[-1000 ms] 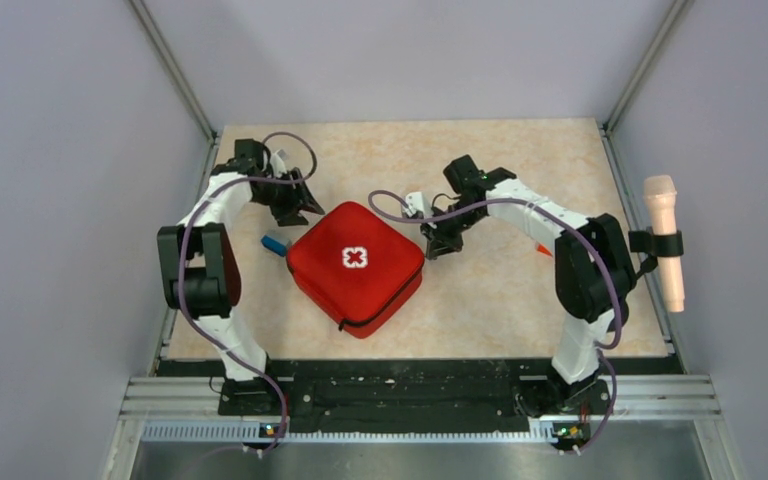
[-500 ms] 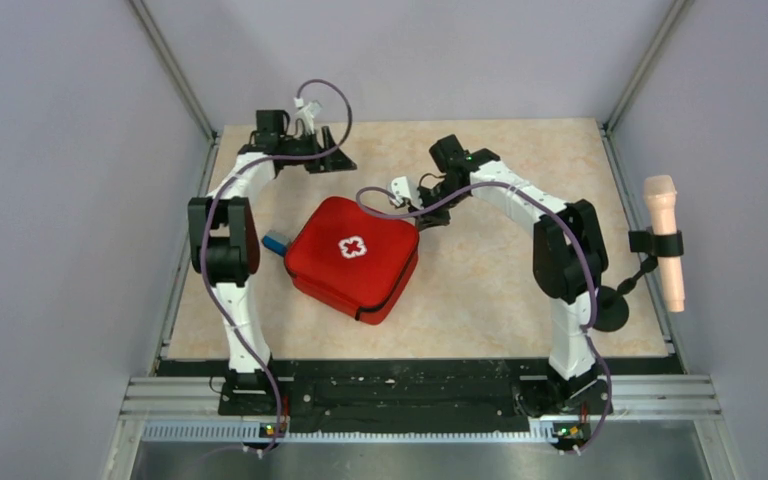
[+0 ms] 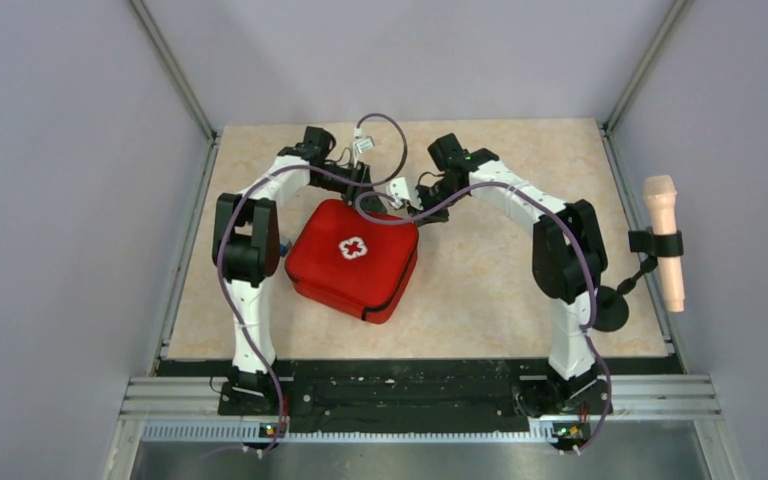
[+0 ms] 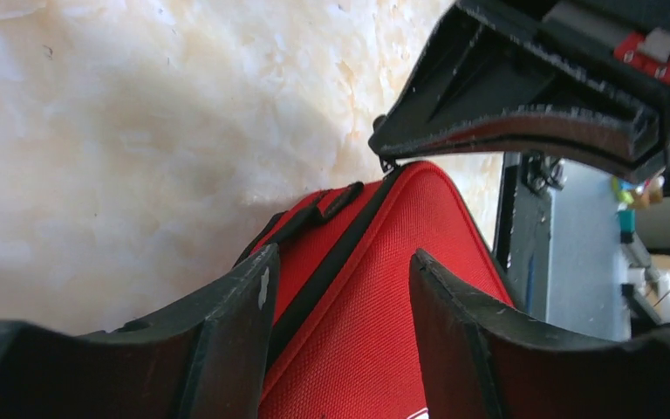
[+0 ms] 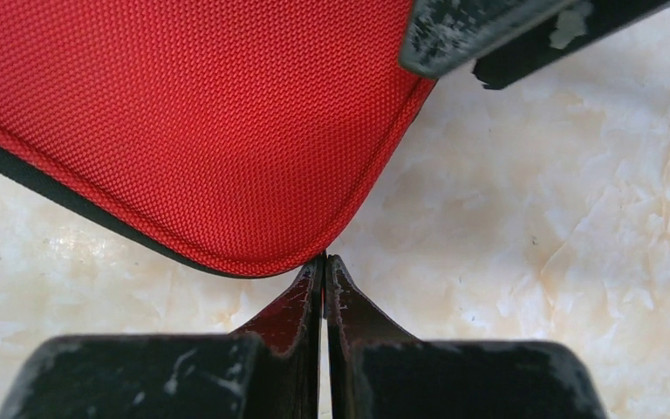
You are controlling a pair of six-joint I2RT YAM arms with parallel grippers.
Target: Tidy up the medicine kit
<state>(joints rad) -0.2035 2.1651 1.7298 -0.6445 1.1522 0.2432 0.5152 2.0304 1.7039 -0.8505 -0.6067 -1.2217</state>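
Presently the square red soft zip case with a white cross on its lid (image 3: 360, 285) lies flat on the beige marbled surface (image 3: 520, 290). It sits left of centre, nearer the left edge than the right, and is turned cornerwise to the surface's edges. The lid is down.

Both arms reach over the case's far side. The left tool (image 4: 342, 257) is released: its two black fingers (image 4: 227, 340) stand spread, with the case's red fabric and black zip band showing between them. Contact between these fingers and the case cannot be determined.

The right tool (image 5: 324, 262) is clenched, fingers pressed together with no visible gap. Its tips sit at the rounded far corner of the case, against the seam. Whether a zip pull is pinched between them cannot be determined.
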